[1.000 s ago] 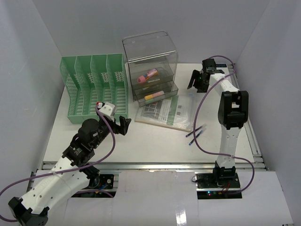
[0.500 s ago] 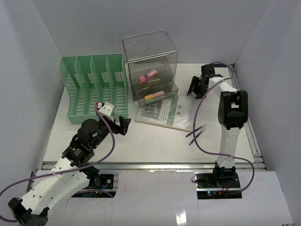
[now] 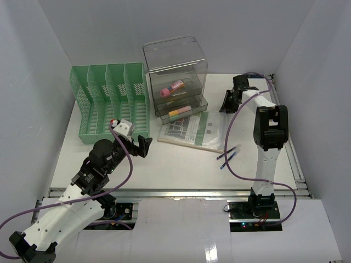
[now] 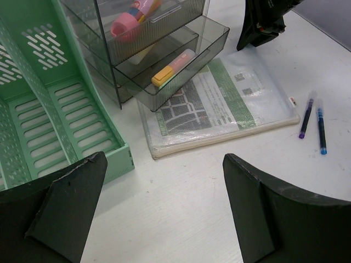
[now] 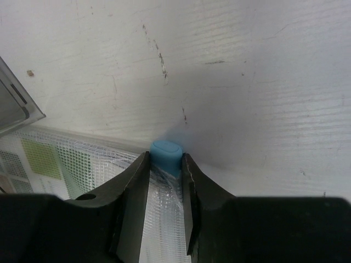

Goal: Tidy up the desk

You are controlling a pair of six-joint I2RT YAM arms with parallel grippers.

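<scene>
I see two pens [image 4: 320, 127], one pouch [image 4: 219, 104], a white desk [image 3: 181, 164], white walls [image 3: 164, 22]. My left pincer [image 4: 164, 159] gapes; my right pincer [image 5: 164, 155] pinches the blue tab [image 5: 166, 148].

Left jaws spread wide near the front, right jaws pinched shut at the far side.
The left arm [image 3: 66, 200] stretches low from its base at the near left corner and angles up to the right. Its left gripper [image 3: 142, 147] hangs above the surface with both fingers [image 4: 66, 211] far apart and nothing between them. The right arm [image 3: 267, 148] rises upright from its base, then folds forward and leftward. Its right gripper [image 3: 227, 102] tips downward, fingers closed on a small blue tab [image 5: 166, 153].
</scene>
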